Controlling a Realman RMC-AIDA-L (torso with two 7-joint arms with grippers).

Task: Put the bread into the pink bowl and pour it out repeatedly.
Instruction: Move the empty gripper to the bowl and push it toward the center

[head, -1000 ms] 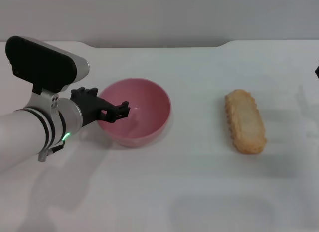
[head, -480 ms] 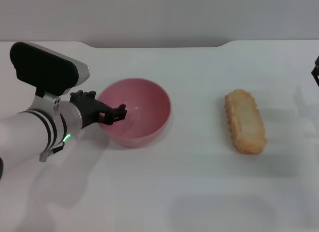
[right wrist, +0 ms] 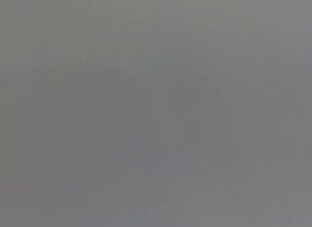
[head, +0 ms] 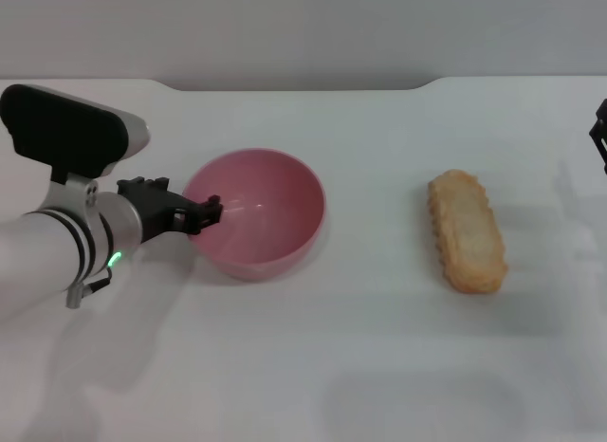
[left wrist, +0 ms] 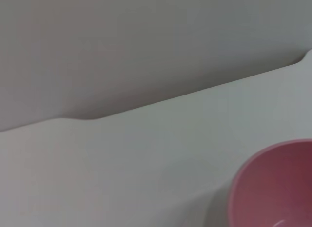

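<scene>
The pink bowl (head: 270, 235) stands upright and empty on the white table, left of the middle. It also shows in the left wrist view (left wrist: 278, 188). My left gripper (head: 207, 214) is at the bowl's left rim, fingers apart and holding nothing. The bread (head: 467, 230) lies flat on the table to the right, pale tan side up, with its ridged edge showing along its left side, well apart from the bowl. Only a black sliver of my right gripper (head: 601, 138) shows at the right edge of the head view.
The white table (head: 360, 366) ends at a grey wall behind, with a step in its far edge (head: 427, 82). The right wrist view shows only flat grey.
My left gripper has drawn back to the left, from inside the bowl's rim to just at its edge. The bowl and the bread have not moved.
</scene>
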